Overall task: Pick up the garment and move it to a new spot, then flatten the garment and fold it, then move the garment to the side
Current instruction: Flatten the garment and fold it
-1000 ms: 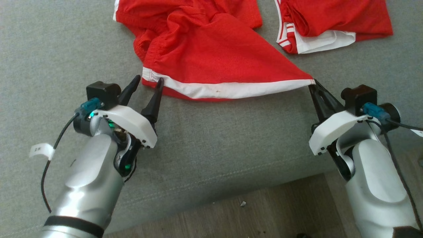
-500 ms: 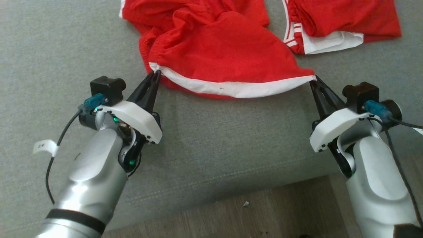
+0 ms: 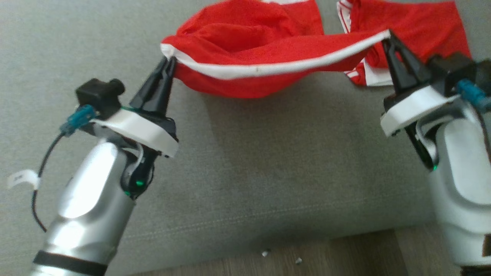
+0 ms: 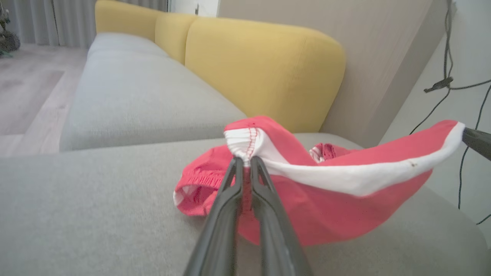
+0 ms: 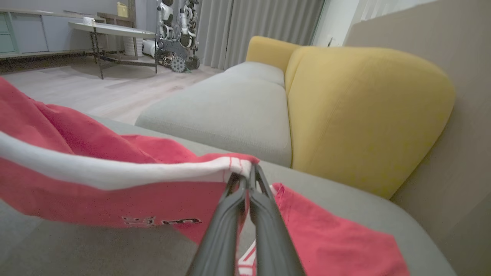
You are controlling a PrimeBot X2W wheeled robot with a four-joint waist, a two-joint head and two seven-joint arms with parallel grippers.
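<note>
We had L pincer (image 3: 168,64) & R pincer (image 3: 386,38) each pinching garment (image 3: 245,44) hem corners; thin bites might slip under tension.

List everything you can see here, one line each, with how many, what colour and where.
sofa seat: one, grey, across the foreground
garment: one, red with white band, hanging by two corners over the seat
second garment: one, red and white, lying on the seat, far right
back cushions: at least two, yellow, along the sofa's back
floor: one, wood, before the sofa
left gripper: one, dark fingers, shut on the garment's band
right gripper: one, dark fingers, shut on the band's other end
</note>
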